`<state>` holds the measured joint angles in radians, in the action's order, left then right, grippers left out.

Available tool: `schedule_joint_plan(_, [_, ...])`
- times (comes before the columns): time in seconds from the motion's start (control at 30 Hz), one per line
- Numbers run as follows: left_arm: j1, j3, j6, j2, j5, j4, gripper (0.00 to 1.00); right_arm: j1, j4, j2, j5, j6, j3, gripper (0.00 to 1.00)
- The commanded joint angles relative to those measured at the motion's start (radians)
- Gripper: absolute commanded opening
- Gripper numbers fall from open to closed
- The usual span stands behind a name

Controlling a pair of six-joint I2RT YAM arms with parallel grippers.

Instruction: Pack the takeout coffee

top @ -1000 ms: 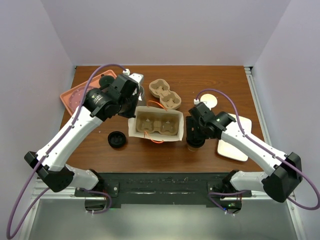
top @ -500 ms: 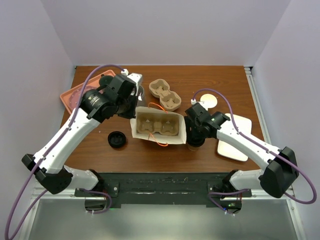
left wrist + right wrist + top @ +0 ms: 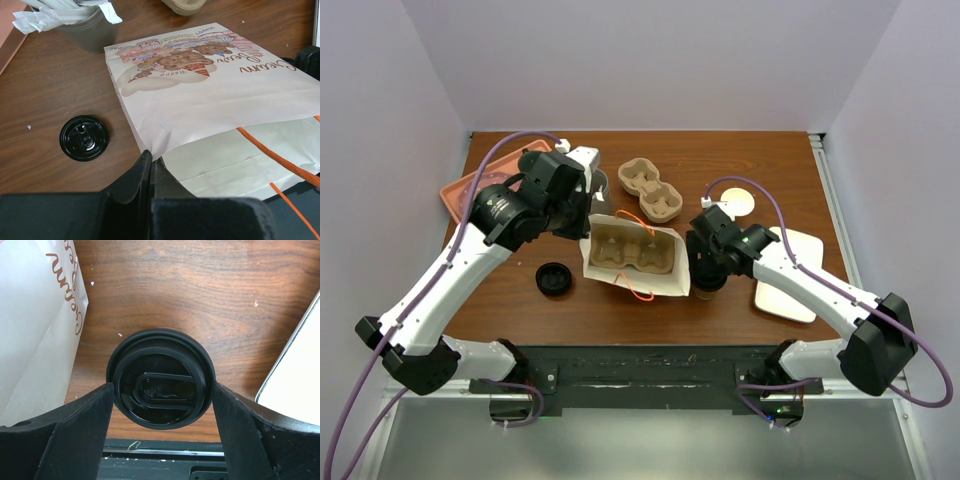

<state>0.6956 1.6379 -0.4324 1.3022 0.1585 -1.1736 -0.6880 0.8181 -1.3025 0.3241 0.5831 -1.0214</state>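
the takeout coffee [image 3: 160, 385] stands upright on the table, lid on, directly between the right gripper [image 3: 162, 390] fingers, which are spread wide with both pads at the lid's rim; whether they press i cannot tell. the left gripper [image 3: 150, 162] is pinched together on the paper bag [image 3: 200, 95] edge, just left of the cup

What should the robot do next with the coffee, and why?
Probably squeeze the right end effector gently onto the takeout coffee. Its fingers sit by both sides of the lid, but a firm grip isn't clear. The cup stands on the table beside the paper bag, whose edge the left end effector pinches, showing the cup carrier inside.
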Motion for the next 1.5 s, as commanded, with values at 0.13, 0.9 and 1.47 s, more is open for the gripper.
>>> schedule_joint_plan(0.13, [-0.005,0.0,-0.017,-0.021,-0.022,0.037,0.0,-0.005,0.021,-0.03,0.033,-0.011,-0.017,0.85])
schedule_joint_plan(0.9, [-0.005,-0.018,-0.022,-0.035,-0.034,0.042,0.0,-0.008,0.062,-0.04,0.058,0.0,-0.075,0.86])
schedule_joint_plan(1.47, [-0.005,0.002,-0.012,-0.015,-0.04,0.043,0.0,-0.016,0.072,-0.076,0.055,-0.008,-0.062,0.81])
